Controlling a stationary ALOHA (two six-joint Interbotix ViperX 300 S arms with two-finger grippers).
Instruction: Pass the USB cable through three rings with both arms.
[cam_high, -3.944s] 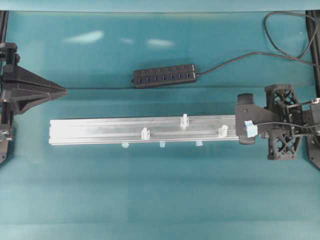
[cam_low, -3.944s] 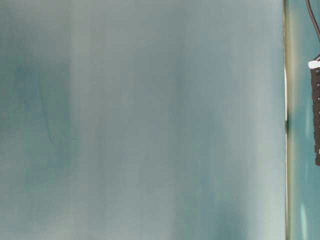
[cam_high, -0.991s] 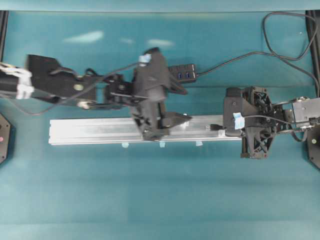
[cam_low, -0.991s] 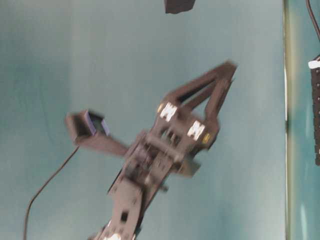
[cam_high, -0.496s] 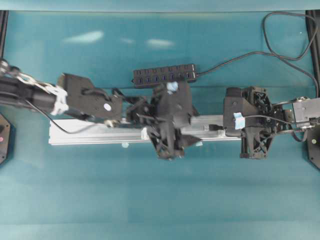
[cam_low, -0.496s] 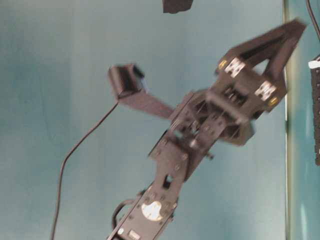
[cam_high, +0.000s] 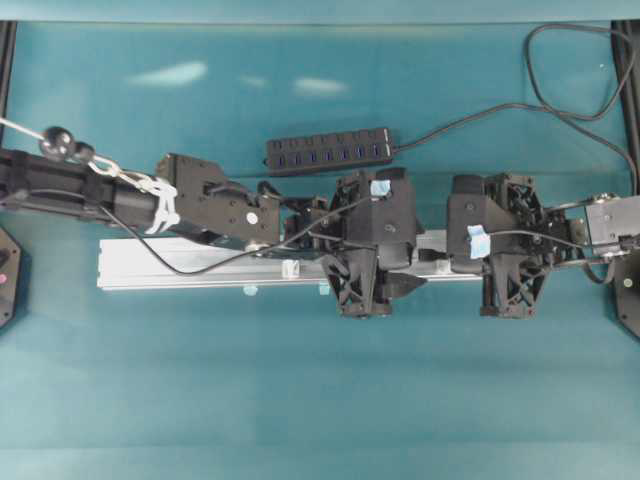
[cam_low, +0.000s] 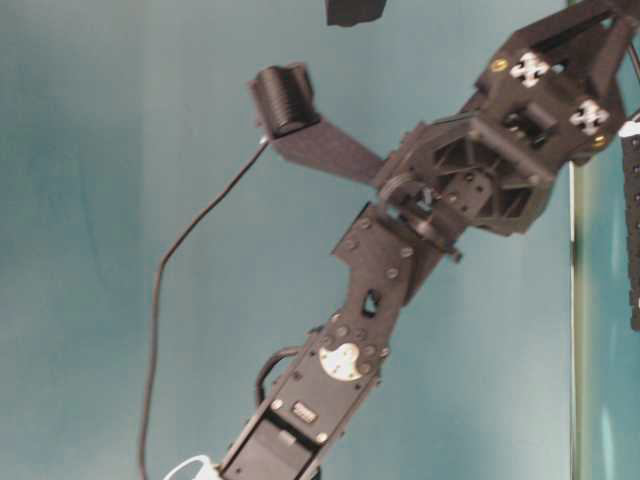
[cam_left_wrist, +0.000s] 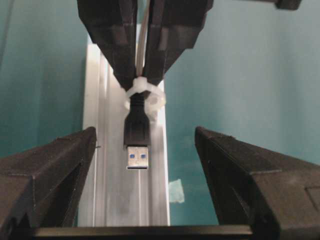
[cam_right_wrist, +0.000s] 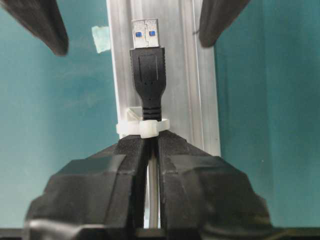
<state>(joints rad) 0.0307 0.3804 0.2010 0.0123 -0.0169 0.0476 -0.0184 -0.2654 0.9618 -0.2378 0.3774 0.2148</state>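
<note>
The right pincer (cam_right_wrist: 149, 142) is clenched on the USB cable (cam_right_wrist: 148, 65) just behind the first ring (cam_right_wrist: 142, 127), and the plug already pokes through that ring, lying along the rail (cam_left_wrist: 112, 200) with its blue-tongued tip free. Facing it, the left pincer (cam_left_wrist: 145, 150) hangs released, its jaws spread wide on either side of the plug and not touching it. From overhead the two wrists sit nearly nose to nose over the right part of the rail, on the teal tabletop (cam_high: 320, 400); another ring (cam_high: 291, 268) stands bare further left.

I'd judge the handover step is in hand: one ring threaded, two left. The next move calls for the left pincer to ease forward until its fingertips bracket the plug body, centre on it, then close squarely before the right lets go. A skewed pinch could twist the plug off the line of the rail.
</note>
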